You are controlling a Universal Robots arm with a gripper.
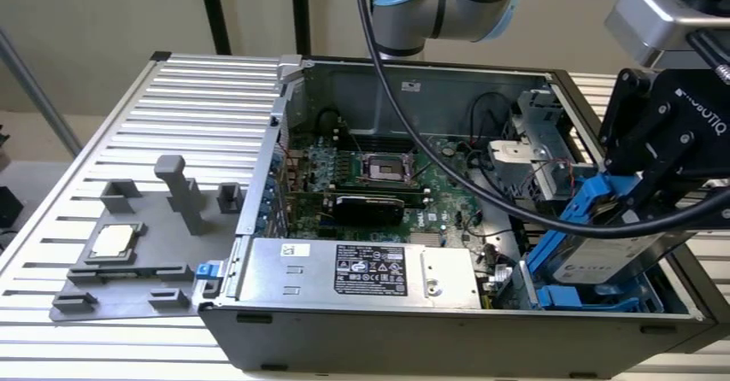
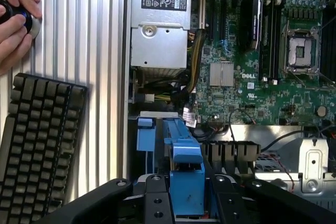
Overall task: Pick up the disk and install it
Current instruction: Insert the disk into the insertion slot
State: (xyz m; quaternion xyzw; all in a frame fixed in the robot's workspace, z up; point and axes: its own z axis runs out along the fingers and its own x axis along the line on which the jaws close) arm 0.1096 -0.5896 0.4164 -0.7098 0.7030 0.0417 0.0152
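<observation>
The disk (image 1: 603, 257) is a silver-grey drive with a pale label in a blue plastic carrier frame (image 1: 579, 214). It hangs tilted over the drive bay (image 1: 593, 297) in the front corner of the open computer case, on the exterior view's right. My gripper (image 1: 630, 202) is shut on it, black fingers clamped across the carrier's upper part. In the wrist view the blue carrier (image 2: 184, 163) sits between my fingers (image 2: 157, 200), pointing into the case beside an empty blue bay rail (image 2: 145, 135).
A silver power supply (image 1: 365, 272) with a black label fills the case front. The motherboard (image 1: 377, 176) lies behind it. A grey fixture (image 1: 126, 278) holding a small silver chip (image 1: 114, 243) sits outside. A keyboard (image 2: 37, 145) and a person's hand (image 2: 16, 17) lie beside the case.
</observation>
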